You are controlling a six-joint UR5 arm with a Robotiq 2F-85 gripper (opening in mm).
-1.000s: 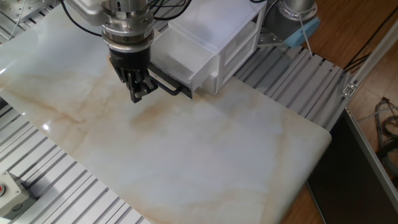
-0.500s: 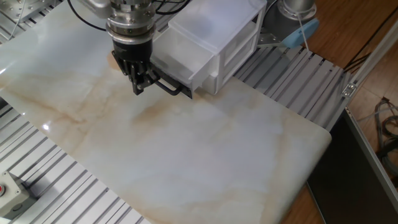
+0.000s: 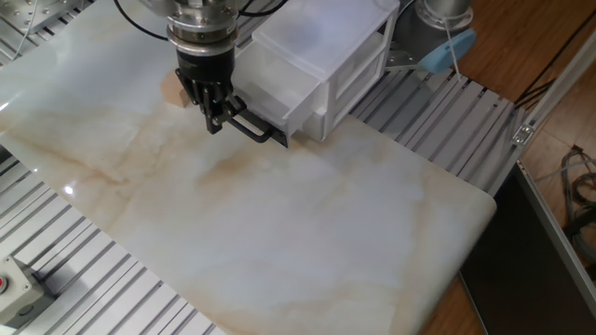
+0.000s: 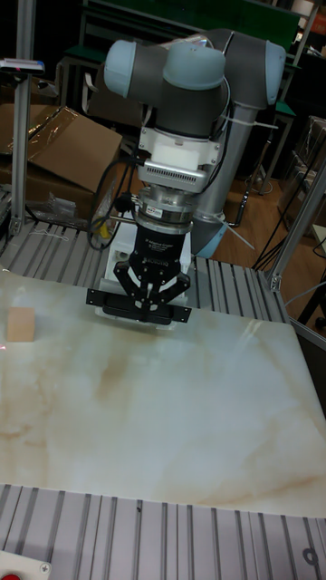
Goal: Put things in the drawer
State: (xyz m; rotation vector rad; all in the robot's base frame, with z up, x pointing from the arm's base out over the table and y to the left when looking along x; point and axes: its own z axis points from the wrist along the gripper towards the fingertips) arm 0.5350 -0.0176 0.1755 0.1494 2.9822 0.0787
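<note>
Fingers of gripper (image 3: 219,119) point down at the long black bar handle (image 4: 139,305) of the white drawer (image 3: 275,82), shut in front of its middle, not holding it. Drawer sits partly pulled out of the cabinet (image 3: 345,56), likely open to receive things. Small wooden cube (image 4: 20,324) rests on the marble table (image 3: 307,223), well apart from the gripper, untouched.
</note>
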